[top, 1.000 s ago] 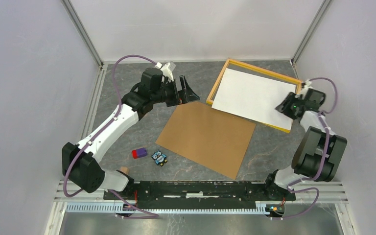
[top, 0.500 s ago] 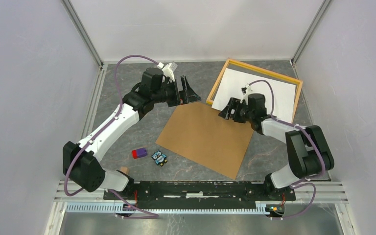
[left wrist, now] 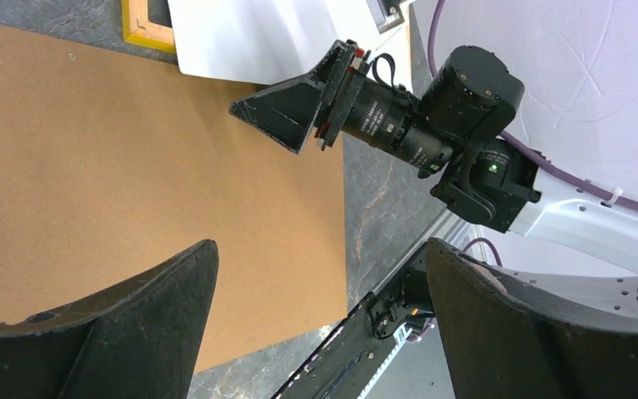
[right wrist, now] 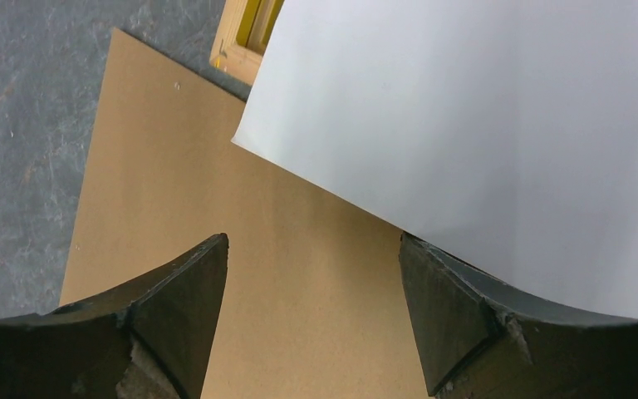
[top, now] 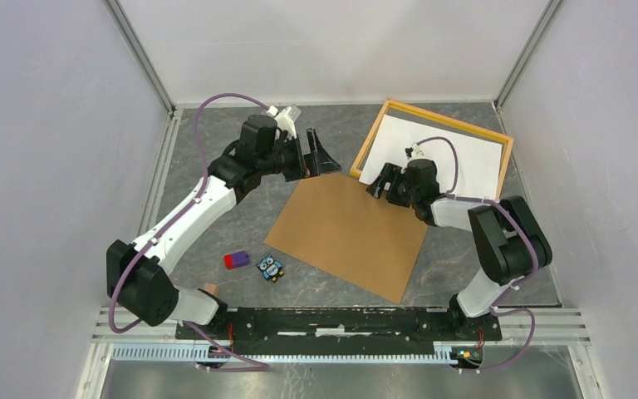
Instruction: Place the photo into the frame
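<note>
Grey tabletop (top: 241, 224); photo (right wrist: 482, 125) corner lies just ahead of spread right hand (right wrist: 313, 245).

Free tabletop (top: 245, 218) lies left of the brown panel (top: 341, 233); a small block (top: 236, 260) and an owl card (top: 271, 268) obstruct its near corner. The left gripper (top: 322, 156) and right gripper (top: 380, 181) crowd the frame (top: 444, 112) at its left corner. The photo (top: 465, 158) corner overlaps the panel. The enclosure walls (top: 50, 166) bound three sides.

Grey marbled table (top: 241, 224) bears the frame (top: 371, 140), brown panel (top: 349, 237), purple block (top: 236, 260), owl figure (top: 271, 268)
</note>
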`<action>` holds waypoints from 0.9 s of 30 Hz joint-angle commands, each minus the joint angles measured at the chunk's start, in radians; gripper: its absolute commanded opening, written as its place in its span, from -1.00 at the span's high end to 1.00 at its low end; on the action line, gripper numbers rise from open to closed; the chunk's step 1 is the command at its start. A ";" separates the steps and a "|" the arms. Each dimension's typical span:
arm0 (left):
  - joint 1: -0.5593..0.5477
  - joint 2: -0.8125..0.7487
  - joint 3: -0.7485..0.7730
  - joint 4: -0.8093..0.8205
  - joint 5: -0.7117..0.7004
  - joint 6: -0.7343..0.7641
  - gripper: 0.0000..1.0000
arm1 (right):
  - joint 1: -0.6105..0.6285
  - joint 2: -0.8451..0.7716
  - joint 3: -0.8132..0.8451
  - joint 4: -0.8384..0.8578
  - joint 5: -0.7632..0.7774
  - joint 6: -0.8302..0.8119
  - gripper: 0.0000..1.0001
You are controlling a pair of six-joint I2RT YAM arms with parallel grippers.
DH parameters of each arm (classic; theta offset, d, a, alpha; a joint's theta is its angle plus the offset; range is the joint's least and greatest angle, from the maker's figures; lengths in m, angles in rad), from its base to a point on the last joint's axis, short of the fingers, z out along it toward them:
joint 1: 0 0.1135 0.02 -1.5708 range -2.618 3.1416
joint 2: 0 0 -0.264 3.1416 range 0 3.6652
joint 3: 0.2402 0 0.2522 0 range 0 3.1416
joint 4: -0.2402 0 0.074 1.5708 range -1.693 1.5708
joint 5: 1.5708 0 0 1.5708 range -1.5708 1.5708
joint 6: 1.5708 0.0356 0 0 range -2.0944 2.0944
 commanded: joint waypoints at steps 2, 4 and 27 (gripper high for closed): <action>-0.004 -0.026 0.001 0.040 0.013 0.001 -1.00 | 0.001 0.062 0.085 0.008 0.071 -0.012 -0.62; -0.004 -0.027 0.002 0.039 0.010 0.003 -1.00 | 0.001 0.065 0.110 -0.003 0.085 -0.017 -0.62; -0.005 -0.031 0.005 0.037 0.016 0.003 -1.00 | -0.058 0.137 0.378 -0.222 -0.055 -0.225 -0.70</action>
